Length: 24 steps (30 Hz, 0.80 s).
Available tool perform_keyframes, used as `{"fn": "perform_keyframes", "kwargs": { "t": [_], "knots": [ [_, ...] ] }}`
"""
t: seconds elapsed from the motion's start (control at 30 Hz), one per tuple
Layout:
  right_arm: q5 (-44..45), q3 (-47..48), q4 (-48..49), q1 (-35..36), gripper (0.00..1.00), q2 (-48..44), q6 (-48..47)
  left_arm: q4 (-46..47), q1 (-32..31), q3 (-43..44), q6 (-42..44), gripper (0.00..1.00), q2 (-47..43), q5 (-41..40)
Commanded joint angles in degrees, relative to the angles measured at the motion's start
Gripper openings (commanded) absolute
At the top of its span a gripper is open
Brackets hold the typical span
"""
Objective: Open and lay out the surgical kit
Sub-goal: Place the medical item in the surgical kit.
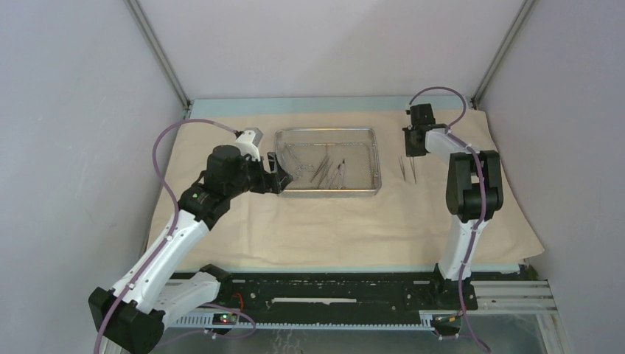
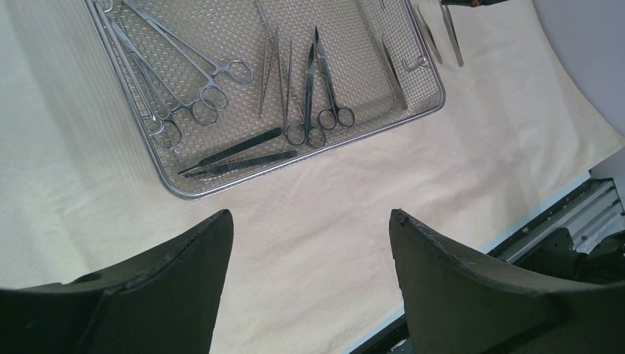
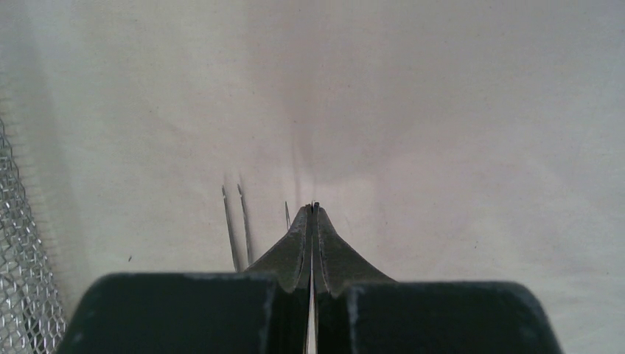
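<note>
Cloth wrap spread flat, serves as layout field. Mesh tray at centre. Ring-handled clamps and scissors not yet out, so layout looks under half done. Two tweezers side by side on cloth at tray's 3 o'clock, likely start of sorted row. Left gripper fingers wide apart at tray's 8 o'clock corner, looks poised for next pick. Right gripper fingers pressed together at tweezers' 12 o'clock end; pinching one or not, cannot tell.

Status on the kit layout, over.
Left gripper open near tray. Right gripper shut above tweezers on cloth. Clamps, scissors in tray. No obstruction seen.
</note>
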Motion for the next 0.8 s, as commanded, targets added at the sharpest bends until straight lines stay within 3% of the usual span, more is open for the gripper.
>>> {"fn": "perform_keyframes", "kwargs": {
  "t": [0.0, 0.77],
  "knots": [
    [-0.4, 3.6, 1.5, -0.3, 0.00, 1.9, -0.8, 1.5, 0.3, -1.3, -0.3, 0.82, -0.3, 0.3],
    [-2.5, 12.2, -5.4, -0.7, 0.00, 7.9, 1.2, 1.2, 0.3, -1.3, 0.0, 0.82, 0.6, -0.2]
  ]
}}
